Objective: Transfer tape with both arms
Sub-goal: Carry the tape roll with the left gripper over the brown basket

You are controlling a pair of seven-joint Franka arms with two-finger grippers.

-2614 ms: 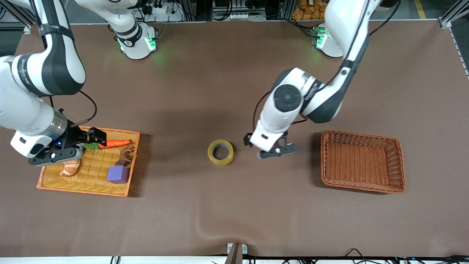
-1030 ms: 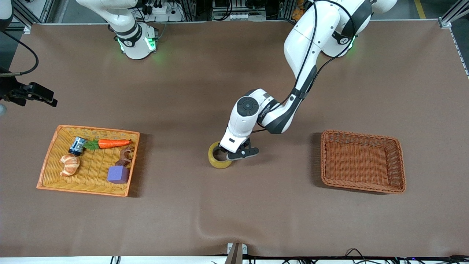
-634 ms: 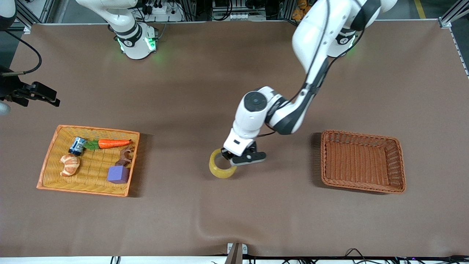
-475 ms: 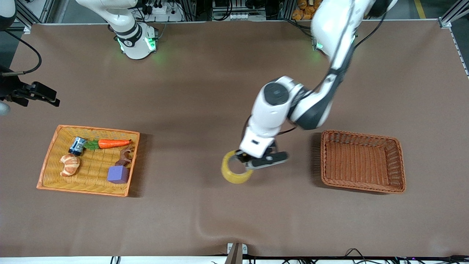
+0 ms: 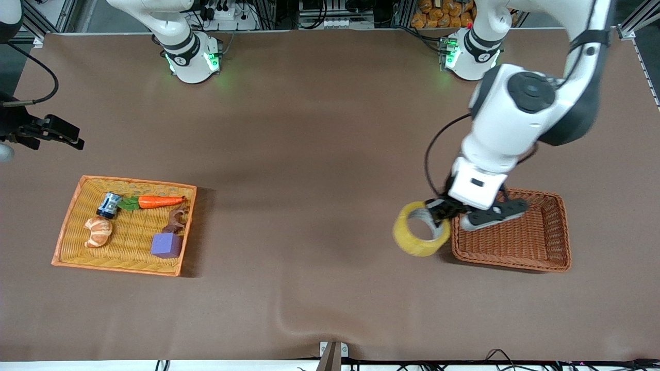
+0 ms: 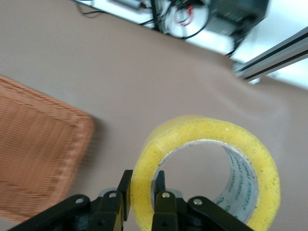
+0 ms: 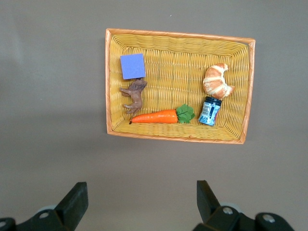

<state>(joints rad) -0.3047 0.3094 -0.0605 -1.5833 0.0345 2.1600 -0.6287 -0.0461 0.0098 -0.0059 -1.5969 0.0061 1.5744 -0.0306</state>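
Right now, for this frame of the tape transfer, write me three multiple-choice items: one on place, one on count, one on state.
1. What is the tape over?
A. the yellow tray
B. the table, just beside the brown basket's rim
C. the right arm's base

2. How many items lie in the yellow tray?
A. two
B. five
C. eight

3. How does the left gripper stand?
A. shut on the tape's wall, one finger inside the ring
B. open over the basket
C. resting on the table

Key: 1 B, the roll hangs at the brown basket edge toward the right arm's end. 2 B, the right wrist view shows a block, animal figure, carrot, can and croissant. 3 A, the left wrist view shows fingers pinching the wall. The right gripper waits open above the tray.
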